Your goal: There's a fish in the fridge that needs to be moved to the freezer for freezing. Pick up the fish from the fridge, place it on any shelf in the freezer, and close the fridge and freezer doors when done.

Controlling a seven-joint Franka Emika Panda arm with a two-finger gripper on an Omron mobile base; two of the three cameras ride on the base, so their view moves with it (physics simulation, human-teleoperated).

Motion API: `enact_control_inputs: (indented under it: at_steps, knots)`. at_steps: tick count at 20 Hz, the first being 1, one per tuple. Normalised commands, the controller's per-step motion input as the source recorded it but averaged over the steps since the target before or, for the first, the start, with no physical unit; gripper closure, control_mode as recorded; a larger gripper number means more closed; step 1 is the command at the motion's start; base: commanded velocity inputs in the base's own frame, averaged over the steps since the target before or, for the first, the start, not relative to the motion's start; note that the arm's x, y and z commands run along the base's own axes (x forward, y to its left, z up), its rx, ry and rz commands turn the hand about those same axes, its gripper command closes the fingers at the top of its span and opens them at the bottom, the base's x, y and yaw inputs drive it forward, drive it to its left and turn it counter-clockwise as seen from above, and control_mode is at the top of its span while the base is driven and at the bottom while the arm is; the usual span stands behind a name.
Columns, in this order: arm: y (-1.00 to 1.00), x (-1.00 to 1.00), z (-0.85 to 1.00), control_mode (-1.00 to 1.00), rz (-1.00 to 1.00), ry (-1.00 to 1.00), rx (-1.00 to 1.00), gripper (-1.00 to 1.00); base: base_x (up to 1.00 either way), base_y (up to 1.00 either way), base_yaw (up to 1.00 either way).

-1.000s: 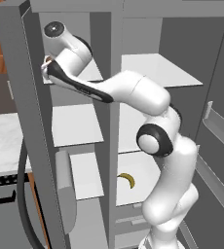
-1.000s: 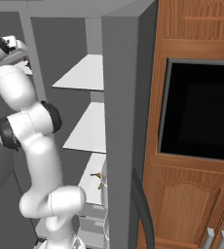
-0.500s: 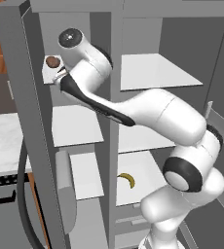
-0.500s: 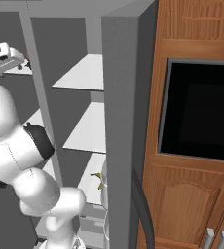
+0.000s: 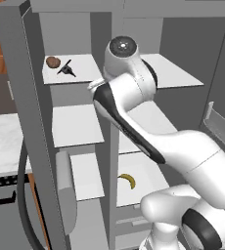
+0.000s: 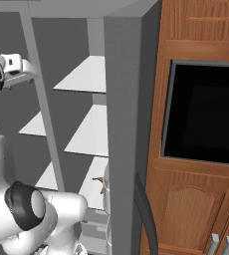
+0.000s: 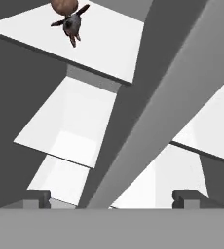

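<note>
The fish (image 5: pixel 66 69), small and dark with thin tail points, lies on the top shelf (image 5: pixel 87 72) of the freezer, touching a round brown lump (image 5: pixel 52 62). In the hand view the fish (image 7: pixel 71 22) is far off at the top edge on that white shelf (image 7: pixel 104 44). My gripper (image 7: pixel 111 197) is open and empty, well back from the shelf and in front of the grey divider (image 7: pixel 148 112) between freezer and fridge. The fridge (image 5: pixel 170 73) stands open on the right, as does the freezer, with both doors swung out.
A yellow banana (image 5: pixel 128 180) lies on a low fridge shelf. The fridge door's inner bins (image 5: pixel 221 122) jut in at the right, and the freezer door (image 5: pixel 11 97) stands at the left. Wooden cabinets with a dark oven window (image 6: pixel 206 114) flank the unit.
My hand has drawn back from the freezer's top shelf and swung right toward the divider. The fish and brown lump stay on the shelf, now uncovered. The jaws stay open.
</note>
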Motion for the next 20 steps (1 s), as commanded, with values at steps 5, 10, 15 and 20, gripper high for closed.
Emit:
enact_control_inputs:
  at_steps: [5, 10, 15, 20]
  knots:
    - [-0.61, -0.65, 0.04, -1.0, -0.06, 0.02, 0.04, -1.0, 0.0, 0.0, 0.0]
    - [-0.63, -0.18, 0.02, -1.0, -0.03, 0.04, 0.05, -1.0, 0.0, 0.0, 0.0]
    - [-0.3, 0.0, 0.0, -1.0, 0.0, 0.0, 0.08, -1.0, 0.0, 0.0, 0.0]
    - [-0.31, 0.0, -0.03, -1.0, 0.0, 0.0, 0.13, -1.0, 0.0, 0.0, 0.0]
